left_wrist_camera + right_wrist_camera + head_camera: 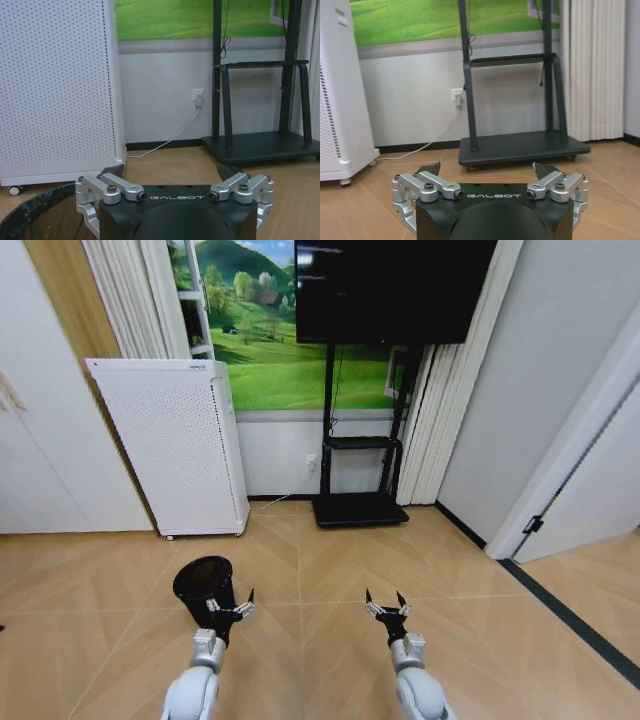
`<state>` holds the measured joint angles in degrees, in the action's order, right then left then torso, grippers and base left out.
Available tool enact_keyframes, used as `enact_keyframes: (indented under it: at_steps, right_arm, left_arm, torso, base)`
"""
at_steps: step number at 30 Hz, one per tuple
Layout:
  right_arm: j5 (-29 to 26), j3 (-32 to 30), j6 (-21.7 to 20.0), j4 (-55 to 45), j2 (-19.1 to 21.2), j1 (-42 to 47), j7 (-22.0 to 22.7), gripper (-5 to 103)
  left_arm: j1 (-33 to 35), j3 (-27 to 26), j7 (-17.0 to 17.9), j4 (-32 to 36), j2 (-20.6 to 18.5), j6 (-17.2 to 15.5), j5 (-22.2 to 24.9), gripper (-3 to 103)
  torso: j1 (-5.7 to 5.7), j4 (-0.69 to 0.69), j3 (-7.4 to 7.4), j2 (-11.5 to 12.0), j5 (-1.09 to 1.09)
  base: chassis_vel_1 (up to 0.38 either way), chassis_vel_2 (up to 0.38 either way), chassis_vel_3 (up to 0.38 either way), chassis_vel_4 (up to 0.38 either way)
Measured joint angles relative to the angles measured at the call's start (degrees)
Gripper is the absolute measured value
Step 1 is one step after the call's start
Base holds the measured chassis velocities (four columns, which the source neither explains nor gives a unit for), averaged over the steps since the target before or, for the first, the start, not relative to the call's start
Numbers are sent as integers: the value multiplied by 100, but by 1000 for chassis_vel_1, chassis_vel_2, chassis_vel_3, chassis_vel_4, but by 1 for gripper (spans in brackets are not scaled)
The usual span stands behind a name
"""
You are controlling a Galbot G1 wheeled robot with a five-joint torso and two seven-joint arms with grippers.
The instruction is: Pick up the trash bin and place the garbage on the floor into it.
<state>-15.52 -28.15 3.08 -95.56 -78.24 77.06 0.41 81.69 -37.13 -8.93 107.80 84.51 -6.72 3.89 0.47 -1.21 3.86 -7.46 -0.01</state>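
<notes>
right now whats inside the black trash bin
In the head view the trash bin stands on the floor with its mouth dark; nothing shows inside. The open left gripper covers its near side, so the bottom cannot be checked.

Bright, even indoor light, soft shadows, sharp focus, wide-angle bending at head-view edges.

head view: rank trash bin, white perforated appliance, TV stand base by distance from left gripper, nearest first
From the left gripper, open and low over the floor:
1. Trash bin: right beside it, on its left, the rim next to the fingertips.
2. White perforated appliance: farther back, against the wall, to the left.
3. TV stand base: by the back wall, ahead and to the right; somewhat farther than the appliance's foot.
</notes>
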Motion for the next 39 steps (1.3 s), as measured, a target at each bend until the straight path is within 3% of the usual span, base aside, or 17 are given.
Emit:
enact_keyframes:
  at_steps: [7,10,18,21,31,39]
  right_arm:
    - [-148,-74,-213,31,16,-240,-272,100]
    - [-161,-101,-429,-107,-5,-410,-289,100]
    - [-246,-242,-685,-343,-38,-563,-312,100]
    - [-231,-329,-751,-289,-62,-694,-439,100]
    - [-87,-644,-538,134,172,-736,-549,100]
    - [-333,-914,-165,355,399,-563,-763,100]
  left_arm:
    - [-3,-180,-41,221,-120,-342,171,100]
    - [-141,-209,153,296,-195,-552,380,100]
    - [-207,-153,195,399,-276,-717,556,100]
    - [-236,-210,255,430,-446,-803,858,100]
    - [-520,-1010,197,-96,-974,-806,1592,100]
    - [-585,-1217,108,-357,-1512,-812,2037,100]
  torso:
    - [22,2,94,-119,0]
    - [60,1,200,-262,0]
    - [99,0,311,-413,0]
    - [128,0,396,-526,0]
    - [198,0,552,-752,0]
    - [261,1,676,-941,0]
  base:
    - [0,0,0,0]
    - [0,0,0,0]
    - [0,0,0,0]
    - [0,0,0,0]
    - [0,0,0,0]
    - [0,0,0,0]
